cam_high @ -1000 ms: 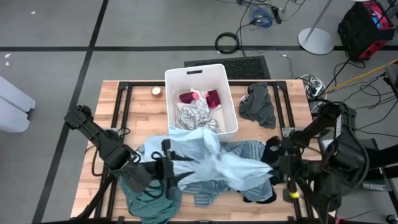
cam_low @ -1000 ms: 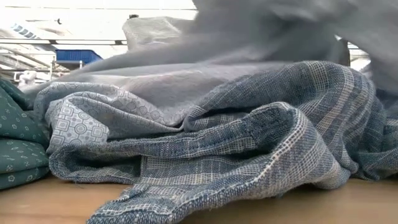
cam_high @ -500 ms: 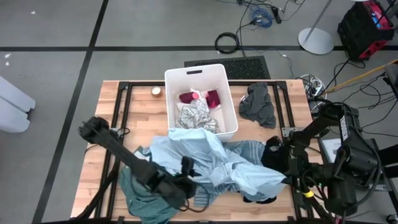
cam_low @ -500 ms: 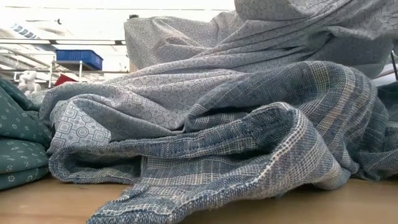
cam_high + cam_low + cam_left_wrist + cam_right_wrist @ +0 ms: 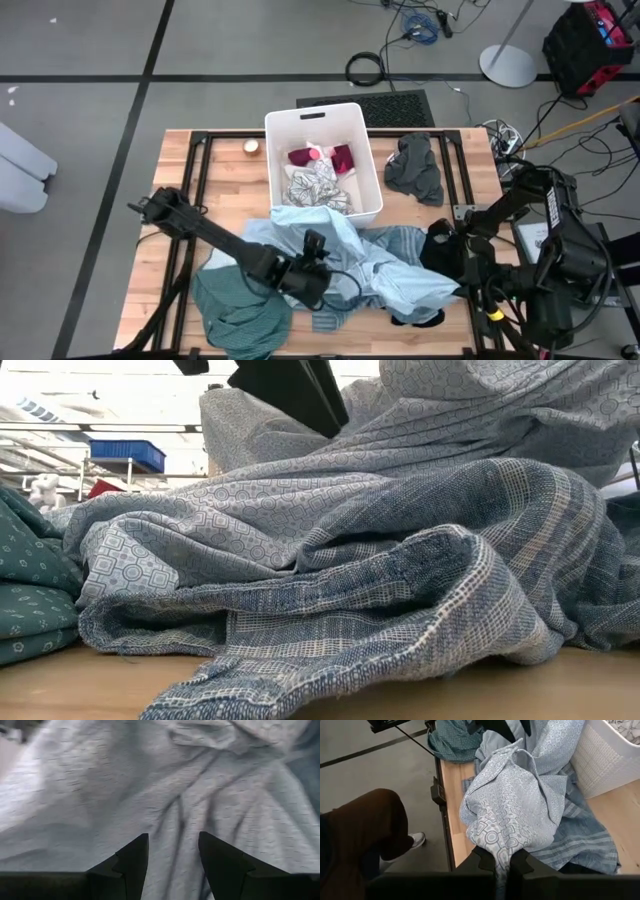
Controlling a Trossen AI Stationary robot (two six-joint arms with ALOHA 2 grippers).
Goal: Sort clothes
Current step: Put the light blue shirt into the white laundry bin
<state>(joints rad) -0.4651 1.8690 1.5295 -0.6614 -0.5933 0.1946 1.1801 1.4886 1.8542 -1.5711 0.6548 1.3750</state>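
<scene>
Now | left gripper [image 5: 172, 855] over the light blue shirt [image 5: 350, 255] mid-table, fingers apart, nothing between them | right gripper [image 5: 502, 862] clamped on a shirt corner at the table's right front | teal garment [image 5: 235, 310] front left | striped piece [image 5: 400, 590] apparently under the shirt | white bin [image 5: 372, 170] behind.

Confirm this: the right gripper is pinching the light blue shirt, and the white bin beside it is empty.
Not empty. The high view shows the bin holding a maroon piece and a patterned piece. The right gripper does pinch the light blue shirt.
</scene>
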